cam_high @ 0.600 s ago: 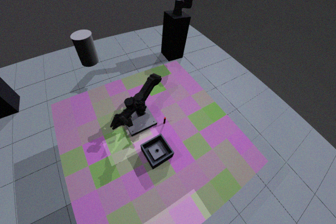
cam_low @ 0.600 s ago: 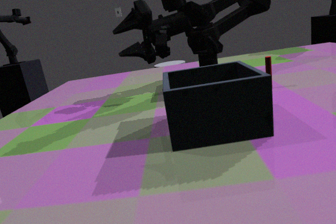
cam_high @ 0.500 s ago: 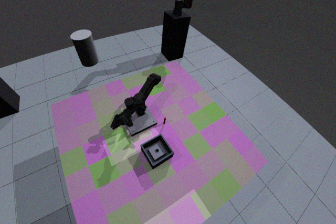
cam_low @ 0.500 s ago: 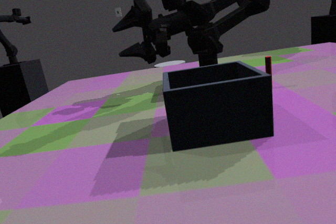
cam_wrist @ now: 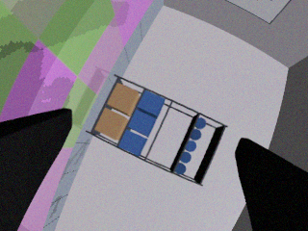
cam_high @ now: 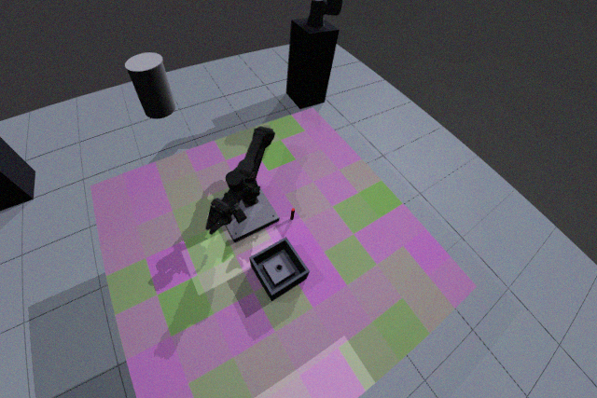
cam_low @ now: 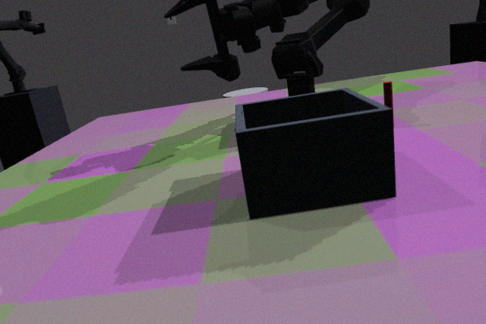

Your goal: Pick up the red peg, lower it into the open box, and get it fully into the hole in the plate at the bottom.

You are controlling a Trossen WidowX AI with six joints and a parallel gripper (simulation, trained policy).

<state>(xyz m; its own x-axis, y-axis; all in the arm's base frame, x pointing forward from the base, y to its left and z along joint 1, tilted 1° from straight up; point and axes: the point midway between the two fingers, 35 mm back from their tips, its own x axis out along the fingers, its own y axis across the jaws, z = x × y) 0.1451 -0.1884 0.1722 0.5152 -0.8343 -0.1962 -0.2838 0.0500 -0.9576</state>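
Pincer [cam_high: 212,221] [cam_low: 172,42] [cam_wrist: 156,133] wide open, gripping nothing, above the patchwork tabletop [cam_high: 385,287] [cam_low: 294,297] [cam_wrist: 58,63]; beyond the box [cam_low: 320,167], the peg's [cam_high: 292,213] [cam_low: 387,95] foot is hidden in the exterior view.

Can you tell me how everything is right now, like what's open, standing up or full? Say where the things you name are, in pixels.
End effector [cam_high: 209,229] [cam_low: 172,42] [cam_wrist: 156,133]: open, holding nothing, up in the air.
Red peg [cam_high: 292,213] [cam_low: 387,95]: standing upright, outside the box.
Box [cam_high: 292,282] [cam_low: 320,163]: open at the top.
Hole in the plate [cam_high: 279,267]: no peg in it.
Shelf rack [cam_wrist: 159,127]: partly filled, with brown and blue things.
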